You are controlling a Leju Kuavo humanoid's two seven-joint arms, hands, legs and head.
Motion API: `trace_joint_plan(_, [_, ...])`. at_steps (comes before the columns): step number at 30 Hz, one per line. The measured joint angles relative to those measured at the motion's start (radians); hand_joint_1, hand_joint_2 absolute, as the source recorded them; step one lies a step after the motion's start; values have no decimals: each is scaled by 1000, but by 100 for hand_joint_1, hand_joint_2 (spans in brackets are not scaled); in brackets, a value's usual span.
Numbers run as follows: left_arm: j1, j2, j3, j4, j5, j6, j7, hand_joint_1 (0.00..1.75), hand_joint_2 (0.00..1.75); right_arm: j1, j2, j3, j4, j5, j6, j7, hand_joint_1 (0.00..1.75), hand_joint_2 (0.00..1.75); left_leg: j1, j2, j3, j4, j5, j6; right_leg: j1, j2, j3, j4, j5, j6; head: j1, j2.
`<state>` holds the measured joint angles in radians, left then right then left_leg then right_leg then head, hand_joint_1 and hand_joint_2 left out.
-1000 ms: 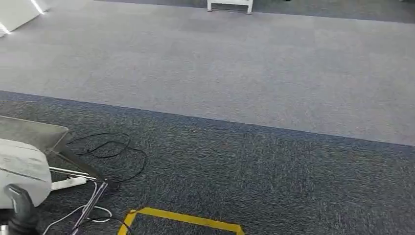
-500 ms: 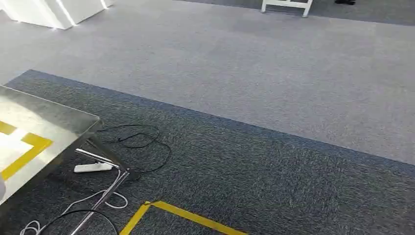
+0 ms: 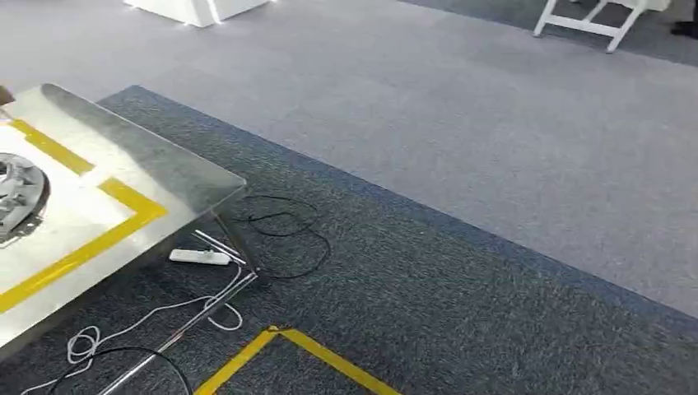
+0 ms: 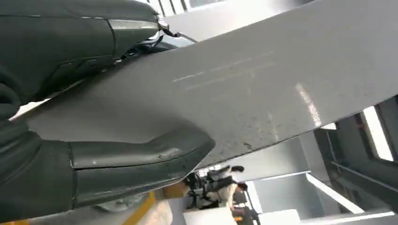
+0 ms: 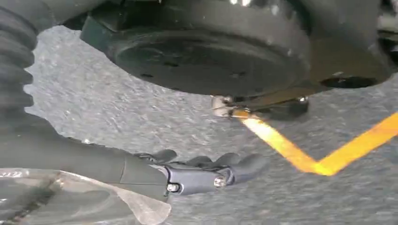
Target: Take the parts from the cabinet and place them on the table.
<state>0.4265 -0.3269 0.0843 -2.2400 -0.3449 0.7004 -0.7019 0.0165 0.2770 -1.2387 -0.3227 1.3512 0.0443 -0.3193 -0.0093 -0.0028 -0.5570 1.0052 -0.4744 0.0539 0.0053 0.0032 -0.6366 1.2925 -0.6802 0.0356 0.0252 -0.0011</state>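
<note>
You see one metal part (image 3: 16,193) lying on the steel table (image 3: 177,177), inside its yellow tape outline (image 3: 123,197). Your left hand (image 4: 94,154) clamps a flat grey part (image 4: 263,89); your right hand (image 5: 155,173) holds a dark, rounded part above the carpet (image 5: 141,117).

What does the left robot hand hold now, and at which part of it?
The left robot hand grips a flat grey part near its edge, pinching it from both faces.

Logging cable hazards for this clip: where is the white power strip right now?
In the head view the white power strip lies on the dark carpet at lower left, just under the corner of the steel table, beside the looped black cable.
</note>
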Motion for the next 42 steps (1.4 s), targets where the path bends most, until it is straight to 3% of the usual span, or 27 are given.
trace_joint_plan(1, [0, -1, 1, 0, 0, 0, 0, 175, 175, -2, -2, 0, 0, -1, 0, 0, 0, 175, 0, -16, 1, 0, 0, 0, 0, 1, -22, 35, 1, 3, -1, 0])
trace_joint_plan(2, [0, -2, 2, 0, 0, 0, 0, 175, 175, -3, -4, 0, 2, -1, 1, 0, 0, 175, 2, -33, 5, 1, -1, -1, 0, 1, -18, 15, 32, 5, 0, 0])
trace_joint_plan(4, [0, -5, 4, 0, 2, 0, 0, 175, 175, -4, -5, 0, 2, -1, -1, 2, 0, 175, 6, -67, 11, 6, -6, -8, -6, 11, 48, -144, 136, 10, 1, 0])
trace_joint_plan(5, [0, -6, 6, -1, 3, 0, 0, 175, 175, -4, -5, 0, 3, -3, -3, 2, 0, 175, 8, -80, 11, 12, -10, -15, -14, 37, 86, -235, 179, 14, 0, 0])
trace_joint_plan(6, [0, -7, 8, -1, 4, 0, 0, 175, 175, -3, -4, 0, 6, -6, -4, 7, 0, 175, 3, -90, 4, 18, -14, -21, -17, 85, 96, -257, 156, 17, 2, 0])
trace_joint_plan(10, [7, -8, 10, -4, 57, 0, 0, 175, 175, -6, -1, 0, 5, -11, 1, 16, 0, 175, 7, -133, -14, 21, -5, -41, -15, 56, 111, -275, 155, -12, 2, 0])
trace_joint_plan(11, [8, -8, 10, -6, 64, 0, 0, 175, 175, -7, 4, 0, 2, -10, 8, 19, 0, 175, 7, -124, -16, 37, -17, -44, -23, 40, 115, -282, 159, -22, 2, 0])
trace_joint_plan(12, [8, -8, 10, -10, 66, 0, 0, 175, 175, -5, 6, 0, -8, -9, 10, 21, 0, 175, 2, -69, -28, 69, -37, -52, -22, 30, 120, -286, 156, -28, -5, 0])
trace_joint_plan(13, [7, -8, 11, -11, 73, 0, 0, 175, 175, -2, 8, 0, -12, -6, 16, 23, 0, 175, 4, -34, -59, 133, -73, -58, -20, 13, 123, -286, 154, -34, -10, 0])
trace_joint_plan(15, [10, -8, 18, -11, 82, 0, 0, 175, 175, 1, 8, 0, -21, -3, 23, 27, 0, 175, 10, -8, -137, 289, -140, -64, -18, -15, 124, -286, 149, -38, -10, 0])
trace_joint_plan(16, [12, -8, 25, -12, 85, 0, 0, 175, 175, 1, 8, 0, -25, 0, 25, 28, 0, 175, 12, -6, -161, 334, -149, -66, -18, -28, 126, -286, 146, -38, -9, 0])
trace_joint_plan(18, [15, -7, 37, -12, 95, 0, 0, 175, 175, 1, 9, 0, -32, 3, 27, 31, 0, 175, 16, -3, -142, 283, -89, -68, -18, -53, 135, -286, 138, -36, -10, 0])
trace_joint_plan(20, [18, -8, 46, -15, 95, 0, 0, 175, 175, 2, 10, 0, -35, 6, 28, 35, 0, 175, 16, 25, -58, 108, 5, -62, -18, -76, 149, -286, 126, -29, -10, 0])
trace_joint_plan(21, [18, -8, 50, -18, 95, 0, 0, 175, 175, 3, 10, 0, -36, 9, 28, 40, 0, 175, 9, 73, -25, 50, 4, -57, -16, -85, 150, -288, 120, -22, -9, 0])
trace_joint_plan(22, [15, -8, 52, -19, 95, 0, 0, 175, 175, 4, 10, 0, -39, 10, 28, 43, 0, 175, -2, 82, -19, 31, -9, -50, -8, -93, 151, -286, 110, -14, -13, 0])
trace_joint_plan(26, [21, -10, 68, -21, 79, 0, 0, 175, 175, -1, 10, 0, -44, 12, 21, 63, 0, 175, 5, 36, -19, 24, -6, -30, -5, -136, 186, -299, 101, 3, -10, 0])
trace_joint_plan(28, [17, -13, 71, -24, 71, 0, 0, 175, 175, -3, 11, 0, -45, 15, 20, 66, 0, 175, 12, 19, -16, 21, -4, -17, -9, -42, 145, -219, 55, 10, 4, 0])
trace_joint_plan(29, [15, -15, 72, -24, 65, 0, 0, 175, 175, -3, 11, 0, -44, 15, 18, 68, 0, 175, 12, 7, -17, 21, -6, -14, -10, -18, 101, -134, 21, 11, 6, 0])
trace_joint_plan(31, [13, -16, 79, -24, 47, 0, 0, 175, 175, -6, 10, 0, -45, 11, 10, 68, 0, 175, 11, -18, -16, 21, -7, -11, -7, -3, 11, 19, -23, 12, 6, 0])
trace_joint_plan(32, [12, -18, 80, -24, 41, 0, 0, 175, 175, -7, 10, 0, -45, 11, 10, 67, 0, 175, 11, -32, -12, 21, -9, -10, -5, -1, -7, 36, -7, 11, 6, 0])
trace_joint_plan(33, [9, -19, 80, -24, 31, 0, 0, 175, 175, -7, 10, 0, -45, 8, 9, 67, 0, 175, 11, -48, -7, 21, -11, -10, -3, 1, 2, 1, 34, 9, 6, 0])
trace_joint_plan(35, [-1, -22, 82, -24, 8, 0, 0, 175, 175, -7, 10, -1, -45, 8, 10, 77, 0, 175, 11, -79, 5, 21, -17, -15, -7, 20, 67, -169, 150, 5, 6, 0])
trace_joint_plan(36, [-5, -24, 82, -24, -3, -1, 0, 175, 175, -6, 11, -1, -45, 8, 13, 82, 0, 175, 11, -90, 4, 21, -19, -18, -10, 56, 92, -236, 172, 3, 6, 0])
trace_joint_plan(37, [-11, -25, 82, -24, -11, -1, 0, 175, 175, -5, 13, -2, -45, 8, 16, 85, 0, 175, 7, -102, 1, 27, -20, -24, -13, 92, 98, -255, 159, 2, 5, 0])
trace_joint_plan(38, [-14, -27, 82, -24, -14, -1, 0, 175, 175, -5, 17, -2, -46, 8, 18, 88, 0, 175, 9, -113, -11, 30, -16, -29, -13, 84, 115, -278, 142, -5, 7, 0])
trace_joint_plan(41, [-16, -29, 83, -24, -22, -1, 0, 175, 175, -6, 22, -3, -50, 8, 25, 92, 0, 175, 11, -147, -20, 25, -8, -47, -18, 55, 118, -284, 151, -23, 5, 0])
trace_joint_plan(42, [-16, -29, 83, -24, -28, -1, 0, 175, 175, -6, 26, -3, -54, 7, 31, 93, 0, 175, 7, -103, -23, 40, -18, -52, -20, 40, 124, -289, 153, -29, 3, 0])
